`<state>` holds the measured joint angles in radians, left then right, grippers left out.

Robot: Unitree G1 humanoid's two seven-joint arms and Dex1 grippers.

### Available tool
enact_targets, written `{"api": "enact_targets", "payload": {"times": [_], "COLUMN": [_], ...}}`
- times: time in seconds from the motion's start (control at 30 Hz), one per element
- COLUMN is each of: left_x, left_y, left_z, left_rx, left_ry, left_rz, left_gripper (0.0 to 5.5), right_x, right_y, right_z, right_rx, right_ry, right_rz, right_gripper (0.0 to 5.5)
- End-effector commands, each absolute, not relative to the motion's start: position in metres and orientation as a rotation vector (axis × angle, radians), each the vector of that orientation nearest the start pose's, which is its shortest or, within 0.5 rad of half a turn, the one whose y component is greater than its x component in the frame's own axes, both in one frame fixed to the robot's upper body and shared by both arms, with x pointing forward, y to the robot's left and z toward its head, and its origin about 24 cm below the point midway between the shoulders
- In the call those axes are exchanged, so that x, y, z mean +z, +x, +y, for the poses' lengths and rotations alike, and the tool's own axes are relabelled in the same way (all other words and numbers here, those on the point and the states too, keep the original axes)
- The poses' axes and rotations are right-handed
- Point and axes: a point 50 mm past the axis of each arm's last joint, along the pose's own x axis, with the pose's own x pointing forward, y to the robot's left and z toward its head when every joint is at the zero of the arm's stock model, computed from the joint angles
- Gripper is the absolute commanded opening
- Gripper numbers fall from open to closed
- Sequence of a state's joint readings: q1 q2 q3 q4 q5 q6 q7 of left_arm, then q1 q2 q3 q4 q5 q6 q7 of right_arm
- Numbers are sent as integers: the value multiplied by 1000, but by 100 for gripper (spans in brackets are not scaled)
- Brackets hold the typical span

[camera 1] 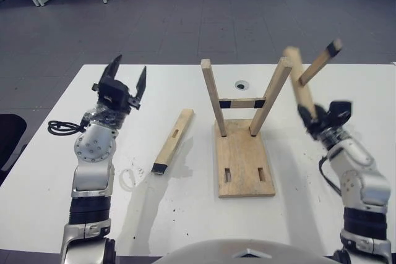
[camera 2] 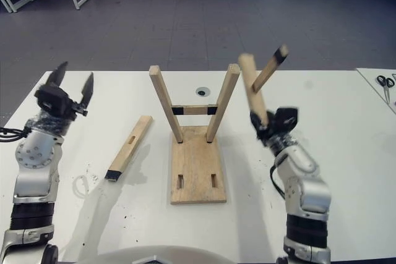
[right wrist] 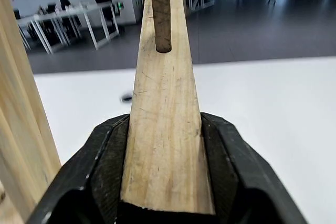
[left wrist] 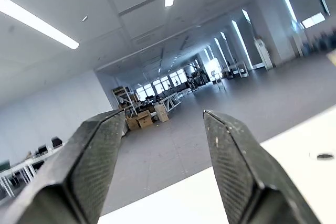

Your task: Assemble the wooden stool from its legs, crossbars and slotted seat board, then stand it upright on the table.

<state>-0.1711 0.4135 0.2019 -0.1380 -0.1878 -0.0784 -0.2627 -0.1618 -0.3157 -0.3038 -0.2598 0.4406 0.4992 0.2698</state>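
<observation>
Right jaws pinch a leg (camera 1: pixel 300 88) aloft, apart from the seat board (camera 1: pixel 244 156); left jaws spread above the table (camera 1: pixel 49 177).

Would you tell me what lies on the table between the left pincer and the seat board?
One loose leg lies flat between the left pincer and seat board; the left eye view shows it.

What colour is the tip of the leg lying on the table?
Black, at the near end of the loose leg; clearest in left eye view.

No text, label, number or sign can be read on anything here.
</observation>
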Motion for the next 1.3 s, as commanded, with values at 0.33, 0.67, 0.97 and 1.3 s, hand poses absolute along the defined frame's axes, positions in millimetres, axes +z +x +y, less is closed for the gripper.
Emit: {"api": "enact_targets", "payload": {"times": [0.33,0.67,0.97,1.3], "left_x": [232,236,237,235], "left_y": [239,226,225,213], "left_z": [138,119,114,120], "left_rx": [-896,-1139,-1210,-1341], "left_ry": [-857,-899,-903,-842], "left_rz": [-207,-8,17,23], "left_gripper": [347,359,359,215], "right_x": [256,239,221,211], "right_y": [249,232,220,221], "right_z": [-167,-137,-127,-126], "right_rx": [860,1250,1413,1438], "right_ry": [634,631,643,680], "right_rz": [-318,-94,31,117], "right_gripper": [201,201,201,201]}}
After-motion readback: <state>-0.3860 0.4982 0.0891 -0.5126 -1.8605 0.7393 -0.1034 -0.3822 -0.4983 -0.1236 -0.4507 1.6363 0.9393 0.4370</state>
